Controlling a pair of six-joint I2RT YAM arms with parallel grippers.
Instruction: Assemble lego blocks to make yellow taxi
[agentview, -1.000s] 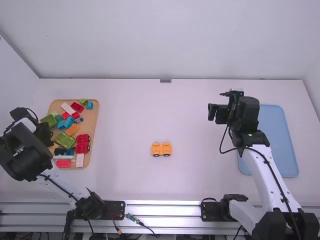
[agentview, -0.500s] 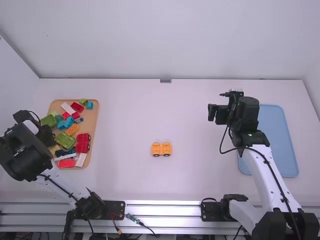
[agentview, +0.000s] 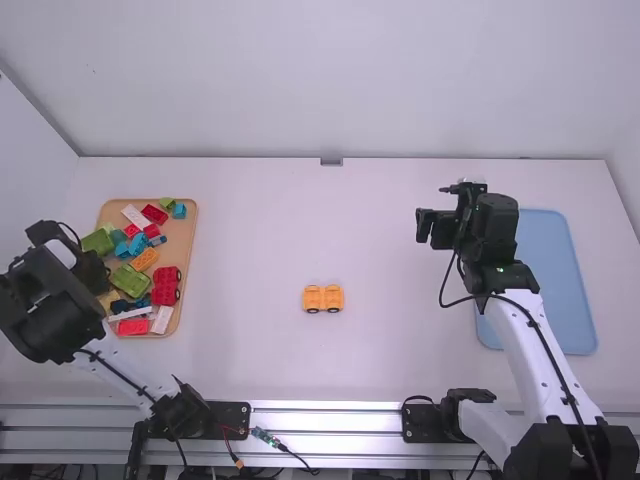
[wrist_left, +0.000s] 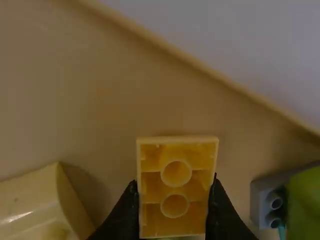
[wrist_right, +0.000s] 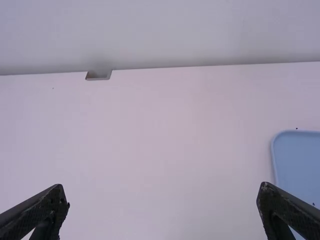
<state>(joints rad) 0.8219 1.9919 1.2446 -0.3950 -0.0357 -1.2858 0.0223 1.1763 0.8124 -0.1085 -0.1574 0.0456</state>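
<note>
The yellow wheeled base (agentview: 323, 298) stands on the white desk (agentview: 380, 350), between the two arms, wheels toward the arms' side. It serves as the landmark here.

Well to the left of the wheeled base is the wooden tray (agentview: 187, 240), loaded with loose blocks. On the tray's side nearest the base is a red wheeled piece (agentview: 165, 288); a little farther from the base are an orange brick (agentview: 145, 260) and a large green block (agentview: 130, 280). Light blue, dark blue, white and other red pieces lie around them.

The left claw (agentview: 92, 270) is at the tray's far side from the wheeled base. The left claw (wrist_left: 175, 212) has a small yellow brick (wrist_left: 176, 172) clasped between its fingers, the hollow underside with two round tubes facing the wrist camera. Near that brick, the left wrist view shows a pale yellow piece (wrist_left: 35, 197) and, apart from it, a grey piece (wrist_left: 265, 202) against a green one (wrist_left: 306, 202).

To the right of the wheeled base and farther from the arms' mounts, the right claw (agentview: 427, 225) hangs over the desk, its fingers spread wide with nothing between them. Well to the right of the base lies a blue tray (agentview: 560, 300), partly behind the right arm.
</note>
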